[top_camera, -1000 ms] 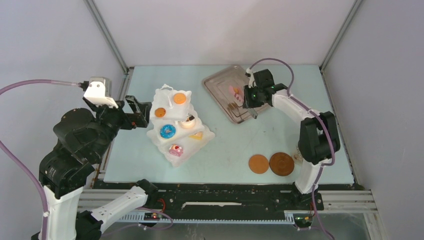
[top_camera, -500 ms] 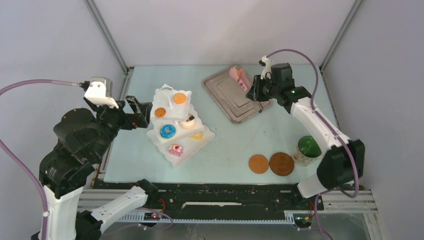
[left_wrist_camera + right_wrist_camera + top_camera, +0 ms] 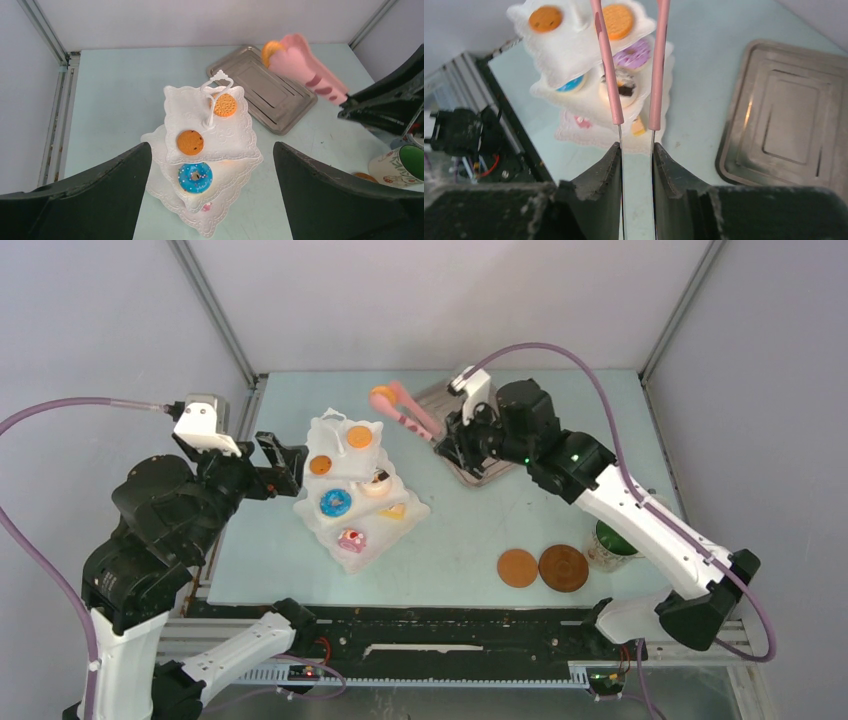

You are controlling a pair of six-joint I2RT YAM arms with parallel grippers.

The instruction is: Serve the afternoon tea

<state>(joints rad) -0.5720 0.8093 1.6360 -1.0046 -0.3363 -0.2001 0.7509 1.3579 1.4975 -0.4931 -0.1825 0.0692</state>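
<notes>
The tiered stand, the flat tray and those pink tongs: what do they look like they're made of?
The stand looks like white moulded plastic or glazed ceramic: embossed scalloped edges, soft sheen; hard to say which. The tray is likely steel: silver, with bright reflections. The tongs seem pink plastic or silicone over thin metal strips.

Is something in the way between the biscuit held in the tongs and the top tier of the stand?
Nothing visible. The biscuit in the pink tongs has open air toward the top tier; only the stand's handle rises at its middle.
</notes>
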